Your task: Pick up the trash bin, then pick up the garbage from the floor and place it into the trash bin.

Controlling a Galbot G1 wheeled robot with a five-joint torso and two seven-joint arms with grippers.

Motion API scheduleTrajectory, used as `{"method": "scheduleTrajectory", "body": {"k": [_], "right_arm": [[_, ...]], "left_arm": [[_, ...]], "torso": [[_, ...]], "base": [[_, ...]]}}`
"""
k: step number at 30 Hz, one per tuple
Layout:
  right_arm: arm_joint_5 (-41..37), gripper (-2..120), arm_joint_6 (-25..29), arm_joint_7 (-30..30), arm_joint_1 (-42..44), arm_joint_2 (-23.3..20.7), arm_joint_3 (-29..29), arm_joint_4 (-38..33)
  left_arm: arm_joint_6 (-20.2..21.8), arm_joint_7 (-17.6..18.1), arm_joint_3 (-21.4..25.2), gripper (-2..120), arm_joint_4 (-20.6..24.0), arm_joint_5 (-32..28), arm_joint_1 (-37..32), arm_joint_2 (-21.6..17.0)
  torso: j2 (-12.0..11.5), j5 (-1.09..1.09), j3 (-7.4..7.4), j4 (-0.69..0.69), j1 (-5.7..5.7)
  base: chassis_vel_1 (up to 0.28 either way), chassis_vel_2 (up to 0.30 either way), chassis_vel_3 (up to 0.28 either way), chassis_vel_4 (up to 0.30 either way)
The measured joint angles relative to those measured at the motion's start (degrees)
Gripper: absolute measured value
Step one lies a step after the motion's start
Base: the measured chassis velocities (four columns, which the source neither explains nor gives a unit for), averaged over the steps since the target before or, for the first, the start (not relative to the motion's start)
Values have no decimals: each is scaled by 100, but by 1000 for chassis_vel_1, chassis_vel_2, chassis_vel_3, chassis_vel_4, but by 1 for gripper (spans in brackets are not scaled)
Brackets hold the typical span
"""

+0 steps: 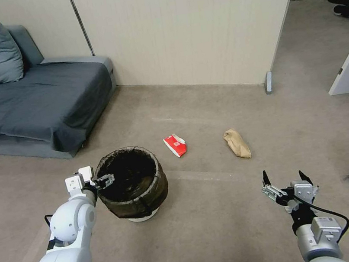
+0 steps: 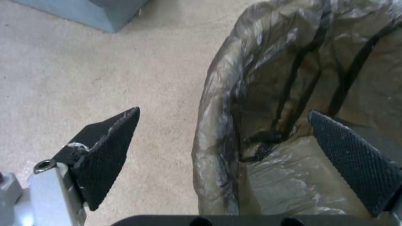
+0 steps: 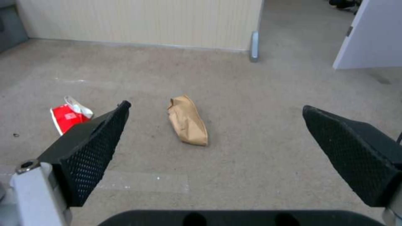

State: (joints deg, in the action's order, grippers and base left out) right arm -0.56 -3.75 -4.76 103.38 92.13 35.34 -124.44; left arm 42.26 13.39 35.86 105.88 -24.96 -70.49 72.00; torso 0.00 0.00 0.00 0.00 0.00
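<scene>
The trash bin (image 1: 132,183) stands on the floor (image 1: 221,211) near the sofa (image 1: 35,103). The left gripper (image 1: 103,181) sits at its rim, fingers spread: one fingertip (image 2: 109,150) outside the bagged wall (image 2: 218,135), the other inside, not clenched. The right gripper (image 1: 284,180) hangs released above the floor, well apart from the garbage. Beyond it lie a brown paper bag (image 3: 188,121) and a red-and-white carton (image 3: 69,116), apart from each other. The carton's label is too small to read
</scene>
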Motion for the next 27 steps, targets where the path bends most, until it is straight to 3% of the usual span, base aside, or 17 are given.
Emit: {"method": "scheduleTrajectory", "body": {"k": [7,10,18,20,27], "right_arm": [[12,100,28,-21,-8,0,-38,48],[22,100,36,-25,-13,-1,-53,55],[47,100,40,-29,-25,0,-94,78],[51,100,44,-30,-26,0,-98,80],[51,100,54,-31,-32,0,-94,89]], "left_arm": [[-6,-28,-20,100,-121,16,19,6],[-7,-34,-20,93,-167,15,20,22],[-11,-53,-66,65,-308,17,63,79],[-12,-54,-94,53,-388,28,93,104],[-22,-47,-108,31,-487,68,136,122]], "torso": [[0,0,0,0,0],[0,0,0,0,0],[0,0,0,0,0],[0,0,0,0,0],[0,4,-1,2,0]], "base": [[0,0,0,0],[0,0,0,0],[0,0,0,0],[0,0,0,0],[0,0,0,0]]}}
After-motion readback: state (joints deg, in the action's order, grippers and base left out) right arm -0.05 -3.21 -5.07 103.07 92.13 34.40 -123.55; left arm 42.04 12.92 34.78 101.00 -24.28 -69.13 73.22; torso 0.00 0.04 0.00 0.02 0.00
